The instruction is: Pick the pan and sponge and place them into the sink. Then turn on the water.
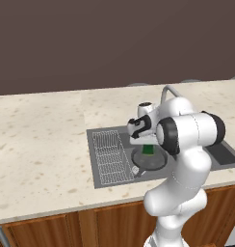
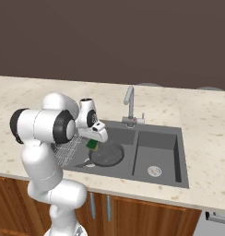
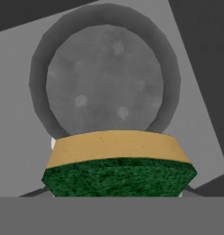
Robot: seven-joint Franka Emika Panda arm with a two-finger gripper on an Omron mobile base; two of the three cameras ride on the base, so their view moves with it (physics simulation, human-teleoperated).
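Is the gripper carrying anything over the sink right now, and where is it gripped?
Yes: the gripper holds the sponge above the pan in the sink. Where the fingers meet it is hidden.

No text, label, brand, number or sign can be read anywhere in these pictures. The sponge [image 3: 119, 167] just before the gripper bears plain green and yellow faces, the pan [image 3: 104, 78] beyond it is unmarked grey, and the sink [image 2: 158, 147] and counter [image 1: 42, 140] around them carry no writing.
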